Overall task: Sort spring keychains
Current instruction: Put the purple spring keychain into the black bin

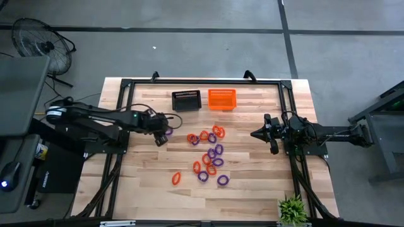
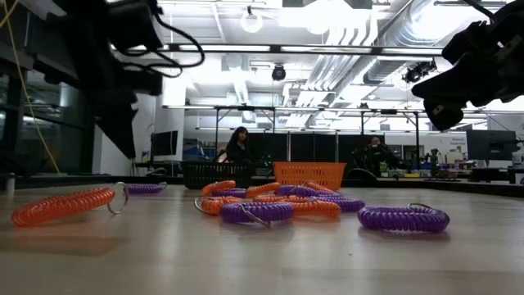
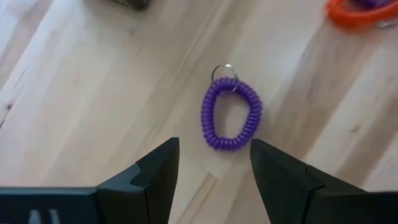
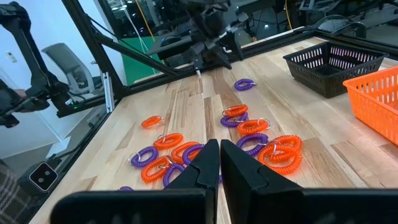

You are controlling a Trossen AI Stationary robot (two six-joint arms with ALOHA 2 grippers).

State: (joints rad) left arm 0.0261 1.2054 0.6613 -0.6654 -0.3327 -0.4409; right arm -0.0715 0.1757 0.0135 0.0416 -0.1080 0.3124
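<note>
Spring keychains, small coiled plastic loops in purple and orange, lie scattered mid-table, unsorted. One purple coiled keychain with a metal ring lies apart, toward the left edge. Left hand hovers over it, fingers spread to straddle, likely for a pick. Black mesh basket and orange mesh basket wait near the far edge. Right hand, fingers pressed together, idles by the right edge.
</note>
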